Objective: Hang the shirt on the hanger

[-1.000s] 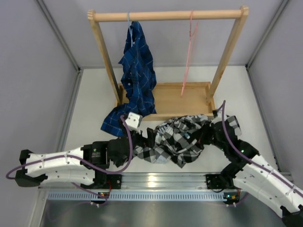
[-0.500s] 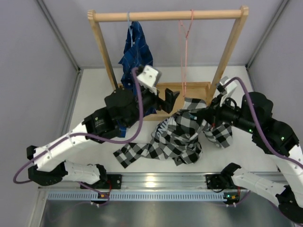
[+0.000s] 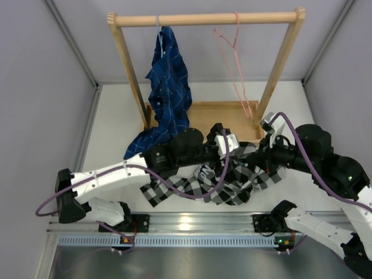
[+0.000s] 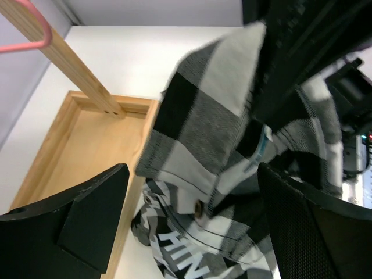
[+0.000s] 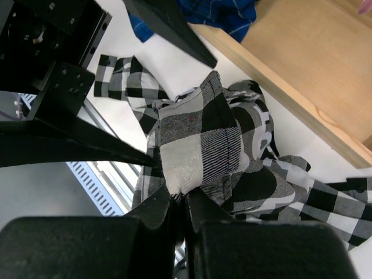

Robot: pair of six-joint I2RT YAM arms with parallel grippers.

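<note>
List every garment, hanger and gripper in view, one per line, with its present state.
pink hanger: hanging bare from the rail
checked shirt: crumpled on the table, one fold pinched up, not hung
blue plaid shirt: hung on the rail
left gripper: open, checked fabric ahead of its fingers
right gripper: shut on the checked shirt

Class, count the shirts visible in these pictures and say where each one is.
2. A dark blue plaid shirt hangs from the wooden rail at the left; a black-and-white checked shirt lies bunched on the table, pinched by the right pincer. None other shows.
</note>
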